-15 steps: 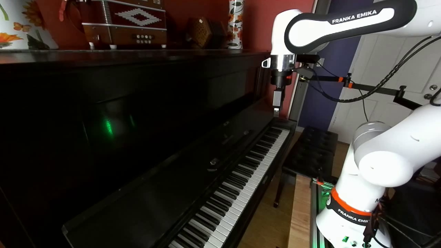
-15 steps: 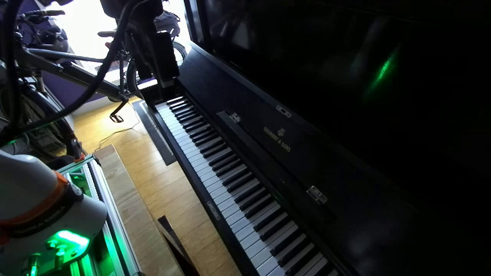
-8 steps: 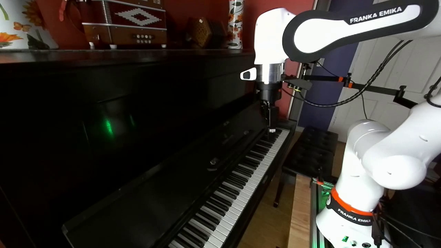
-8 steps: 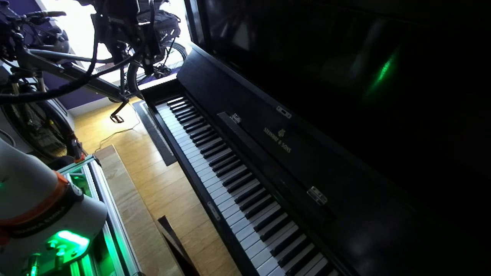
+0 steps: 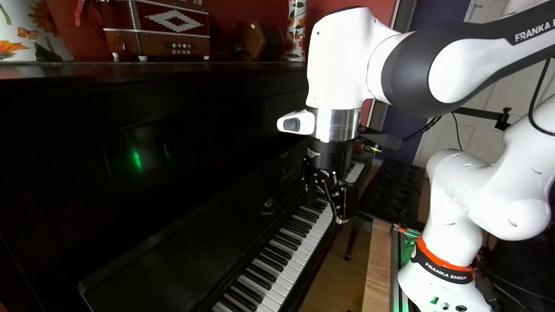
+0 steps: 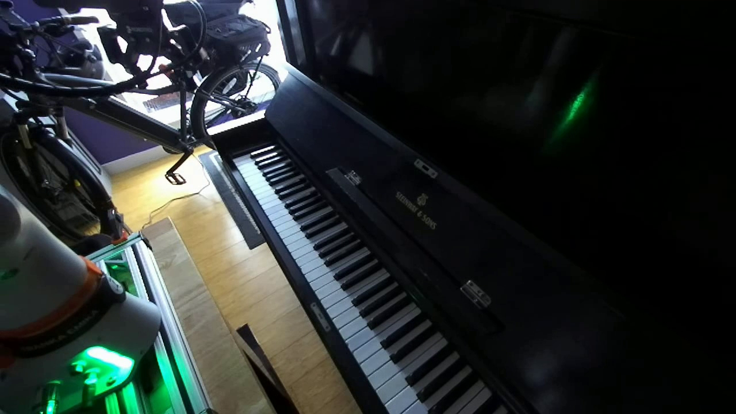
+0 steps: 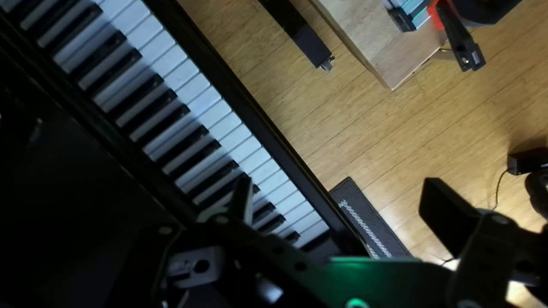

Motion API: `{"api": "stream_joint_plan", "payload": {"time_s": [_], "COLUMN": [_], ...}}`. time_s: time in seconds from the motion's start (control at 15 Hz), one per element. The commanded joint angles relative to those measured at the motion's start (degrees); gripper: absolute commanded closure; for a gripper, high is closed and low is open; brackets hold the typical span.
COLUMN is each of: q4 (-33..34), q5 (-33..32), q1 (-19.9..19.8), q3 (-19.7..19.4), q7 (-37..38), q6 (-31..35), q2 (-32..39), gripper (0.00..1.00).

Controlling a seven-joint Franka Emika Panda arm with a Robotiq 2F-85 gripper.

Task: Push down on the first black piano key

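A black upright piano has a row of white and black keys (image 6: 322, 230), which shows in both exterior views and in the wrist view (image 7: 188, 98). The end black key stands alone at the keyboard's far end in an exterior view (image 6: 260, 153) and shows in the wrist view (image 7: 293, 236), partly behind the gripper. In an exterior view (image 5: 277, 268) the keyboard's near end is cut off. My gripper (image 5: 326, 212) hangs fingers down above the keyboard. In the wrist view the gripper (image 7: 338, 192) has its fingers wide apart with nothing between them.
The open key lid (image 6: 391, 195) slopes up behind the keys. A black padded bench (image 5: 396, 186), a wooden board (image 7: 385, 47) and a dark mat (image 7: 368, 226) lie in front. A bicycle (image 6: 115, 112) stands beyond the piano. An accordion (image 5: 169, 30) sits on top.
The arm has swung the gripper along the keyboard and it now appears larger and lower in an exterior view. The gripper has turned, so both fingers show apart.
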Motion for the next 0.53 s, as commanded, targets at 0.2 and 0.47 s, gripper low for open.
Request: {"api": "stream_joint_plan", "payload": {"time_s": [0.2,0.47], "q4": [2.6,3.2], "q5": [0.5,0.5], "q1": [4.3,4.3], "q3": [4.2,4.4], "q7": [-0.6,-0.6], "q6": [7.3,7.6], "q2": [6.7,7.7], "gripper": [0.00,0.00]}}
